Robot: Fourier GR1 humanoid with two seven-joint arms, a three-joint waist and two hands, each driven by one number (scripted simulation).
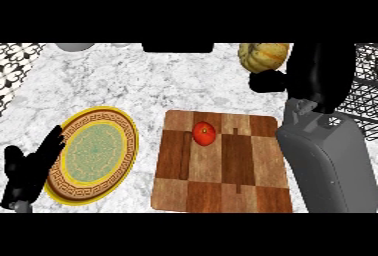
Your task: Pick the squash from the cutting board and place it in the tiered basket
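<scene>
The bench [148, 80] has a white and grey marble top. At the far left edge there is a black and white patterned surface [13, 62].

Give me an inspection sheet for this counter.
Surface: marble counter, partly covered.
Job's things: squash at the far edge, off the cutting board, by the right robot hand; whether gripped, cannot tell. Wire basket at right.
Clutter: tomato on the board; plate left of it.
Robot hands: left robot hand open, resting by the plate; right one raised near the squash.
Cables: nothing seen.
Surroundings: dark object at the far edge.
</scene>
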